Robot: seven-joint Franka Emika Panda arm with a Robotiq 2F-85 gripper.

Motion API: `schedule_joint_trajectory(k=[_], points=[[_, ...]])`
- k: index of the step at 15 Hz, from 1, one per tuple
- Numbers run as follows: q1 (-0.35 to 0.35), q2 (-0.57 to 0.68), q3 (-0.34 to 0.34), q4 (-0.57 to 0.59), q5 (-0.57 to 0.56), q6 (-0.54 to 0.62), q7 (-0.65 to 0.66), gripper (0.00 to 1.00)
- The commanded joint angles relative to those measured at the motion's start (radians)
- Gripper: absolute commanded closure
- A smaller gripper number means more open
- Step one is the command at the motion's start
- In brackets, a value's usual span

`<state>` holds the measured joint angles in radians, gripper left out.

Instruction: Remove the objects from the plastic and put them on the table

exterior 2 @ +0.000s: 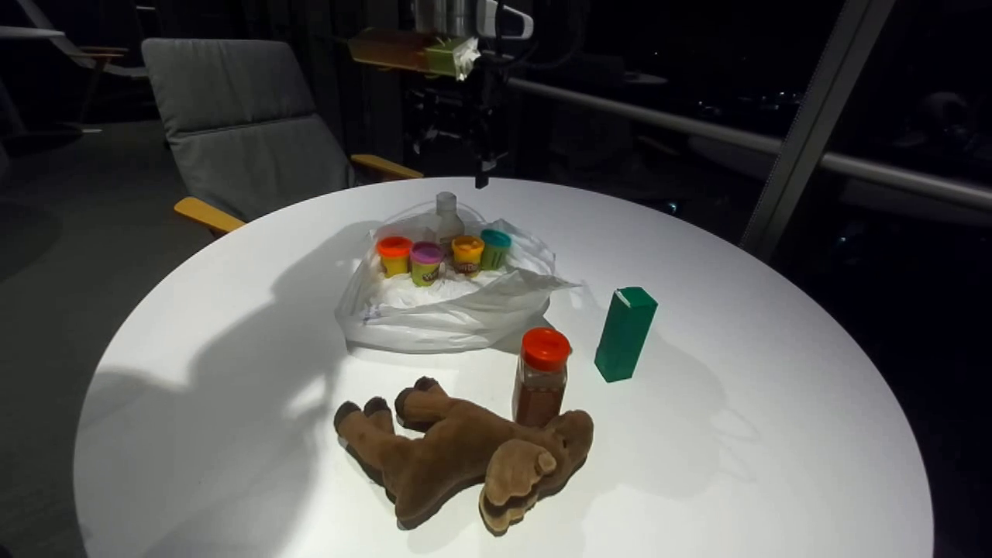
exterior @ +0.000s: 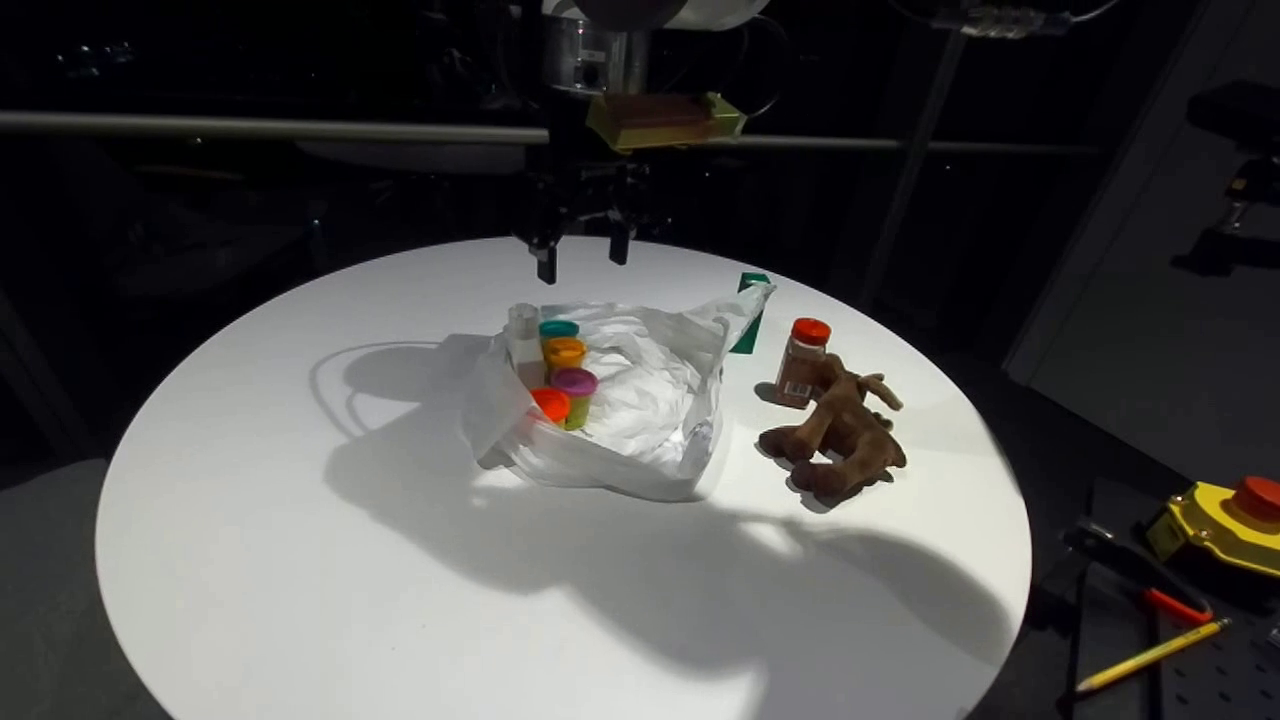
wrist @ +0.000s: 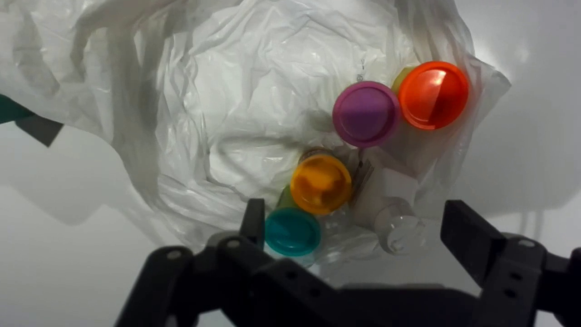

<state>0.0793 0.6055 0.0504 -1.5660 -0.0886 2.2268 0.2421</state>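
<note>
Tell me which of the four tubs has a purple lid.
The yellow-green tub between the red lid and the orange lid; the fourth lid is teal.

round white table (exterior: 300,580) | plastic bag (exterior 2: 434,329) | brown plush animal (exterior 2: 457,446), lying | red-capped bottle (exterior 2: 540,387), upright | green box (exterior 2: 626,335), upright

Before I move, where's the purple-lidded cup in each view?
In an exterior view: purple-lidded cup, left of and below centre.
In an exterior view: purple-lidded cup, left of and above centre.
Wrist view: purple-lidded cup, right of and above centre.
Shared landmark: teal-lidded cup.
</note>
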Motion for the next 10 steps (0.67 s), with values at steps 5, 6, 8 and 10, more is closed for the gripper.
schedule_joint_trajectory(k=[5,6,8,10], points=[[0.045,0.163,-0.012,0.225,0.063,-0.024,0.028,0.0],[0.049,0.181,-0.012,0.249,0.068,-0.024,0.028,0.0],[0.053,0.219,-0.017,0.297,0.075,-0.028,0.037,0.0],[0.055,0.254,-0.016,0.344,0.086,-0.047,0.047,0.0]])
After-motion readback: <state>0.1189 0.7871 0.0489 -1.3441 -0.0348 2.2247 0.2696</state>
